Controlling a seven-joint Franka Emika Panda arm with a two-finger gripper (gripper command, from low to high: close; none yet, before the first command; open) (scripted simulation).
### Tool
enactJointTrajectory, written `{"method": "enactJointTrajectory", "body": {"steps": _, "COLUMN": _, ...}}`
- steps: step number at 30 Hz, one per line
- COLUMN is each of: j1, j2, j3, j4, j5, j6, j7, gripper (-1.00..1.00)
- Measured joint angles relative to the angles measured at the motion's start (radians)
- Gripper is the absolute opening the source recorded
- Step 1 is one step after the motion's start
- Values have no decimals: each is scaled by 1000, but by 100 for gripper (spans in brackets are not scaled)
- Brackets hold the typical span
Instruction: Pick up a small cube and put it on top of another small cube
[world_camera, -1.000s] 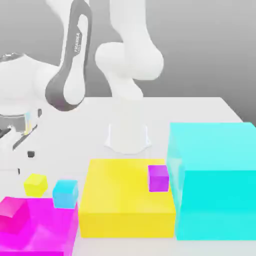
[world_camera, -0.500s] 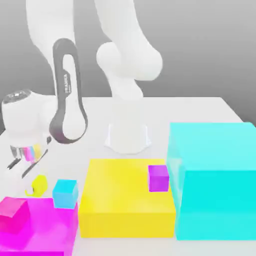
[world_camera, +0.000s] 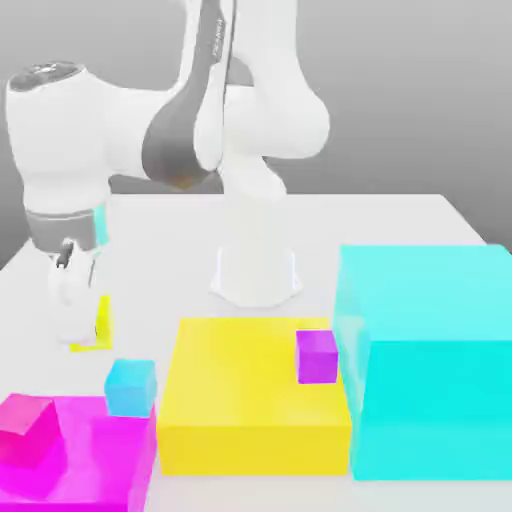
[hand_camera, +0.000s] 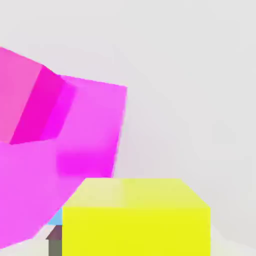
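Table (world_camera: 400, 225), pale and smooth, runs back to a straight far edge, with a plain grey room (world_camera: 400, 100) behind it, darker low down and lighter up top. Clock directions are from the middle of the exterior view, btw.

White arm (world_camera: 258, 120) next: its base is planted near the middle, the upper part goes out past 12, and a dark-trimmed link slants down around 11. The wrist is out between 9 and 10, and the hand hangs below it, pointing down toward the table. Gripper (world_camera: 82, 322) is between 8 and 9, jaws clamped on the yellow cube (hand_camera: 136, 230), which pokes out past them. Can't tell if the cube's underside is off the table.

Cyan block (world_camera: 430, 370) is the big one, at 4. Yellow block (world_camera: 250, 390) sits at 6, just beside it, and the flat magenta block (world_camera: 105, 460) is between 7 and 8.

Small stuff: pink cube (world_camera: 27, 430) on the magenta block near 8, blue cube (world_camera: 131, 388) at its back edge around half past 7 (on it or behind it, can't tell), purple cube (world_camera: 316, 357) on the yellow block at 5.
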Motion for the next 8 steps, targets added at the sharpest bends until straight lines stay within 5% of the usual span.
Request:
{"method": "enactJointTrajectory", "body": {"steps": 3, "j1": 9, "j2": 75, "j3": 11, "j4": -14, "j5": -6, "j6": 88, "j7": -2, "gripper": -100}}
{"method": "enactJointTrajectory", "body": {"steps": 4, "j1": 11, "j2": 107, "j3": 11, "j4": -21, "j5": -7, "j6": 128, "j7": -1, "gripper": 100}}
{"method": "enactJointTrajectory", "body": {"steps": 8, "j1": 11, "j2": 107, "j3": 11, "j4": -21, "j5": -7, "j6": 128, "j7": -1, "gripper": 100}}
